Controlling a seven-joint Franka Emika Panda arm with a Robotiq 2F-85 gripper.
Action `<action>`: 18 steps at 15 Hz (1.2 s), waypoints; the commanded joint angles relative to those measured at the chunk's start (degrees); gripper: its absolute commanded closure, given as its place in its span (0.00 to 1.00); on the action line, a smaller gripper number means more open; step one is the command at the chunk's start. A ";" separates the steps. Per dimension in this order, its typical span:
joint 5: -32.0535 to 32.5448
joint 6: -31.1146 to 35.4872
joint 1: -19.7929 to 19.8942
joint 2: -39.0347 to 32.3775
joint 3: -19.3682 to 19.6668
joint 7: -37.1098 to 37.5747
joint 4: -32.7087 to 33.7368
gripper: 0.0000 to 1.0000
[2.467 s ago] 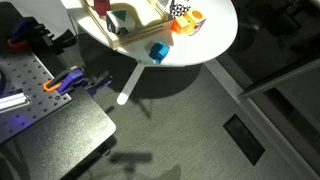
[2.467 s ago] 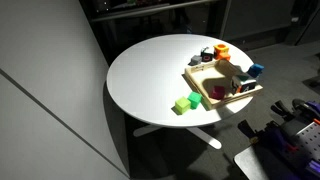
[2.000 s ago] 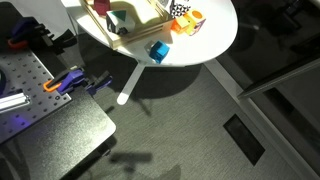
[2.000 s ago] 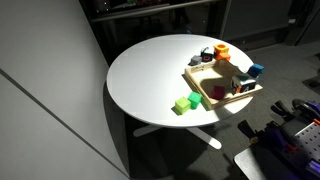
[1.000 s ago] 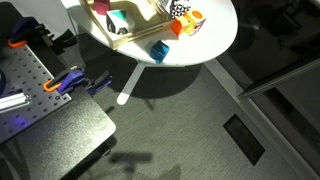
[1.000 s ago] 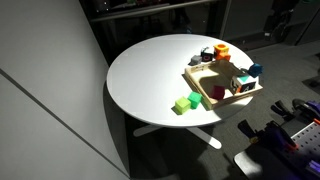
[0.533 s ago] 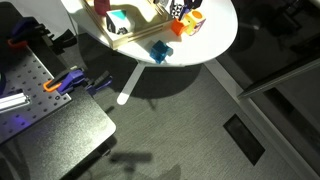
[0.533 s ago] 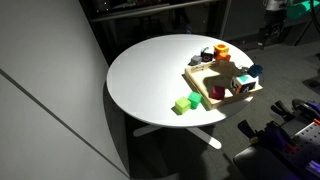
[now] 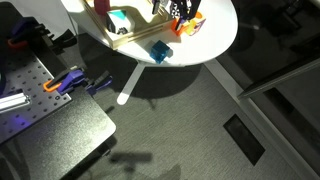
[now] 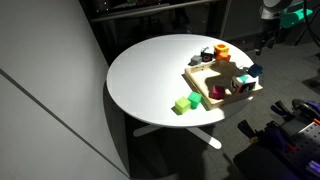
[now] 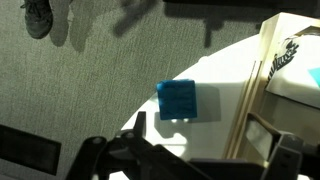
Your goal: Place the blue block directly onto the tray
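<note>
Well, from where I stand the blue block (image 11: 178,100) is not on the tray (image 11: 248,105) yet. It lies on the round white tabletop (image 10: 150,70), outside the tray's thin wooden rim and near to it but not touching, and it is also close to the table's edge. Both exterior views show it in this same place.

The gripper (image 11: 190,158) hangs over this corner of the table. In the wrist view its two dark fingers stand wide apart at the bottom of the picture with nothing between them, and the block is a little ahead of them, not yet in the gap.

The block looks like a small solid cube with flat faces and clean edges. I judge it is stiff and light, so it should not deform and needs no strong squeeze. Its faces seem smooth and could slip if they are pinched near a corner. The best hold, I think, is on two opposite side faces, at the middle of their height, with the fingers square to them.

One finger must then come down between the block and the rim, where the room is small. A push from the tray side could send such a light piece toward the table's edge. The tray already holds two items, so a bare part of its floor must be chosen.
</note>
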State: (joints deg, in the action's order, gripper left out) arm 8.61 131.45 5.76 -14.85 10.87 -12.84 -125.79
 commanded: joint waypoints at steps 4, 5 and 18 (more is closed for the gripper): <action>0.43 -0.18 1.29 0.06 -1.30 0.31 0.15 0.00; 0.43 -0.18 1.30 0.06 -1.30 0.31 0.15 0.00; 0.43 14.41 3.02 -5.42 -1.15 0.67 -3.09 0.00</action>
State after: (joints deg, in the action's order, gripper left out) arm 8.61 142.06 7.61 -19.34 10.60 -12.78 -127.88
